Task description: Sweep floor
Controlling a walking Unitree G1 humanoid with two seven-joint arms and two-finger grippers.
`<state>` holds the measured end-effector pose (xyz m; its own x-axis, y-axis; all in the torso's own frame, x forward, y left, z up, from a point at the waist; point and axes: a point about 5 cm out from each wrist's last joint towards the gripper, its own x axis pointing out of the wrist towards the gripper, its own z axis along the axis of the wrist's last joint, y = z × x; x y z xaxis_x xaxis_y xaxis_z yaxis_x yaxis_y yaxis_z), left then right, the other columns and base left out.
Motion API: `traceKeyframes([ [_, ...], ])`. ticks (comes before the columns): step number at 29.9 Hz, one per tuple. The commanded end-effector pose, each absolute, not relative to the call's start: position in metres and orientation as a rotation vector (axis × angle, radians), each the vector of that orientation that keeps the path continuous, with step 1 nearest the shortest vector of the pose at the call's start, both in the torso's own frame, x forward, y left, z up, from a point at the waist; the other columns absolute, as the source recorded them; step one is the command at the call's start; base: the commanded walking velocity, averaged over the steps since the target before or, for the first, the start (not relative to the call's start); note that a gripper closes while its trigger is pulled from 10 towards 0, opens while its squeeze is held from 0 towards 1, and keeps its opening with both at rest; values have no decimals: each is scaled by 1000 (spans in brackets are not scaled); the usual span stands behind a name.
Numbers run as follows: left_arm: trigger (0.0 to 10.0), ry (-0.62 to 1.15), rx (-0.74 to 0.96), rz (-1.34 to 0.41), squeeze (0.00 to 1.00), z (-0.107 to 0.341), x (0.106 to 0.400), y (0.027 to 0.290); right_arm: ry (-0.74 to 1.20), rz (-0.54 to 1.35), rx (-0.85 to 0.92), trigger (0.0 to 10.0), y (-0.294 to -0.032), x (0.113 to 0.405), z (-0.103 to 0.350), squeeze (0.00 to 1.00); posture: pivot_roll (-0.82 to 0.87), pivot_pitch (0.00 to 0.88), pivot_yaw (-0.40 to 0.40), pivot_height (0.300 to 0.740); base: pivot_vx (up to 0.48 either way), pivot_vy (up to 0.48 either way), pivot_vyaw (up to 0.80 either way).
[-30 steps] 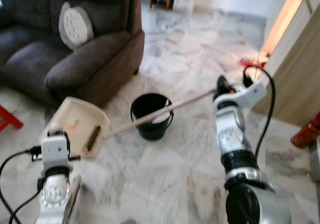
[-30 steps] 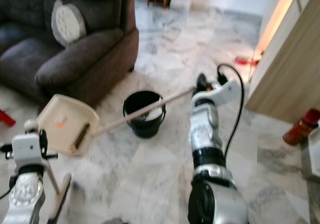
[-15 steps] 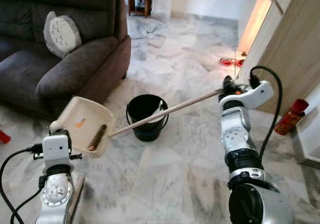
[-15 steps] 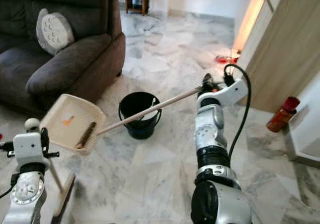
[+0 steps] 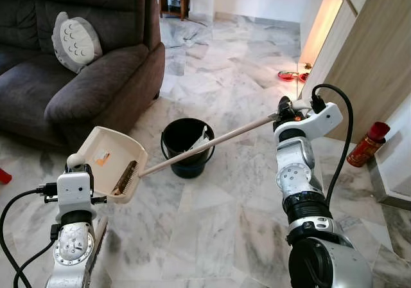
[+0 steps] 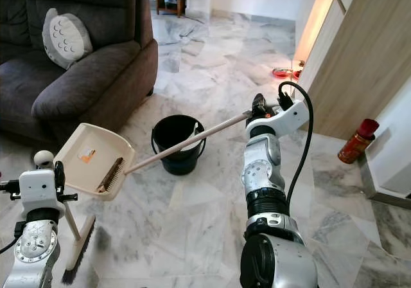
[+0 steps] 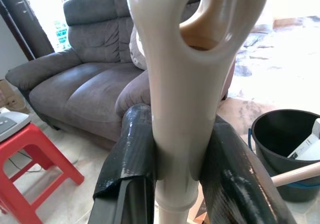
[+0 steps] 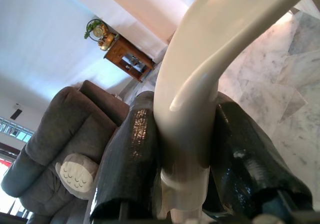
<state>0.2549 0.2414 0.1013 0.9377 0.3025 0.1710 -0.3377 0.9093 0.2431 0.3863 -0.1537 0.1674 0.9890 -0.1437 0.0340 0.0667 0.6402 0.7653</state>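
Right gripper (image 8: pixel 182 149) was clamped tight on the cream end of a long pale-wood pole (image 6: pixel 186 143), which crossed over the black bucket (image 6: pixel 174 143). Its far end reached the beige dustpan (image 6: pixel 90 156), raised left of the bucket. Left gripper (image 7: pixel 177 159) pinched the broom handle (image 7: pixel 187 84), w/ dark bristles (image 6: pixel 80 252) on the marble floor (image 6: pixel 192 224).
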Motion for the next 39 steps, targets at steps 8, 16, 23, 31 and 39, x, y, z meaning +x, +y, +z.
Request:
traceKeyframes([
  [8, 10000, -179, 293, 324, 0, 113, 258, 241, -143, -125, 914, 10000, -159, 388, 179, 0, 201, 59, -27, 740, 0, 0, 0],
  [16, 10000, -177, 293, 327, 0, 113, 257, 242, -134, -122, 910, 10000, -158, 388, 178, 0, 201, 59, -27, 740, 0, 0, -800],
  [23, 10000, -177, 293, 327, 0, 113, 257, 242, -134, -122, 910, 10000, -158, 388, 178, 0, 201, 59, -27, 740, 0, 0, -800],
  [31, 10000, -177, 293, 327, 0, 113, 257, 242, -134, -122, 910, 10000, -158, 388, 178, 0, 201, 59, -27, 740, 0, 0, -800],
  [39, 10000, -177, 293, 327, 0, 113, 257, 242, -134, -122, 910, 10000, -158, 388, 178, 0, 201, 59, -27, 740, 0, 0, -800],
])
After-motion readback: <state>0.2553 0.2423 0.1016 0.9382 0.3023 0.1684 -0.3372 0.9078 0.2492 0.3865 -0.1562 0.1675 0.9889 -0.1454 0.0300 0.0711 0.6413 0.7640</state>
